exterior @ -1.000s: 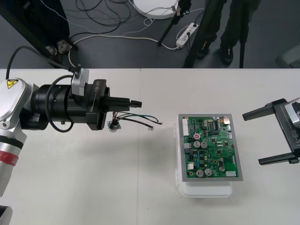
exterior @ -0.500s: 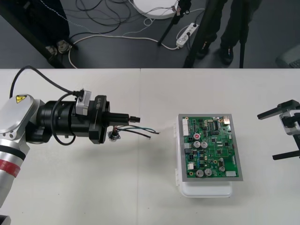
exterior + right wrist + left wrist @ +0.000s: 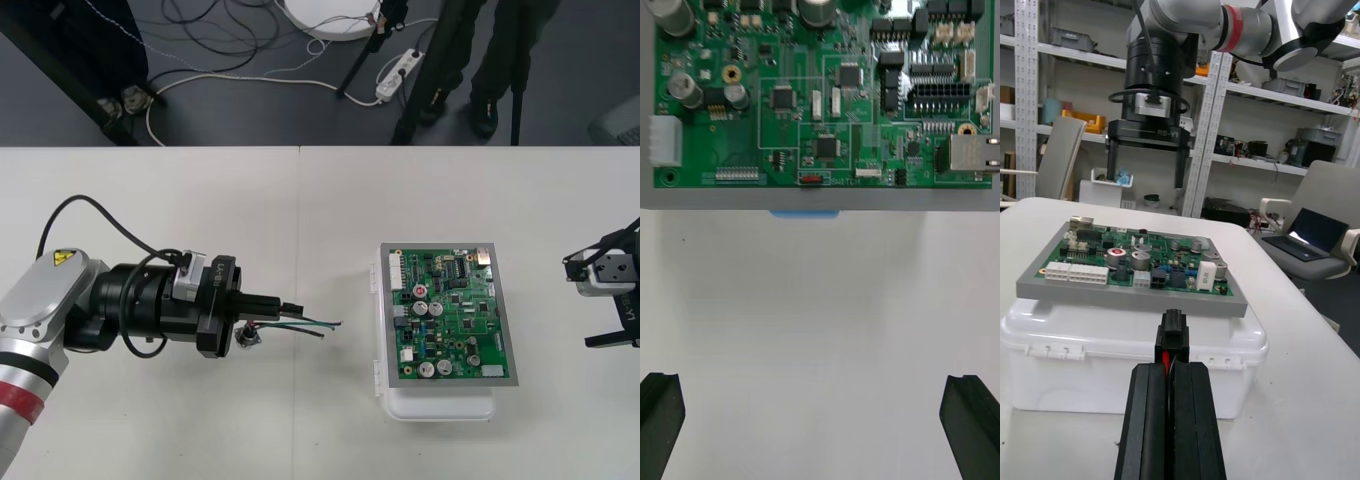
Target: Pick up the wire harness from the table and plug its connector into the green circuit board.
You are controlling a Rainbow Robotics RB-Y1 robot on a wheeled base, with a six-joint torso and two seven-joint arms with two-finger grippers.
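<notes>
My right claw, half cut off, gapes near the board; my left claw clenches the harness plug.

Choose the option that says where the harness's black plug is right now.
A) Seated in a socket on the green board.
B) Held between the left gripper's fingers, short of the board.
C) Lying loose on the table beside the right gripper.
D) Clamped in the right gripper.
B: the left gripper is shut on the wire harness, with its black plug jutting from the fingertips, apart from the green circuit board.
</notes>
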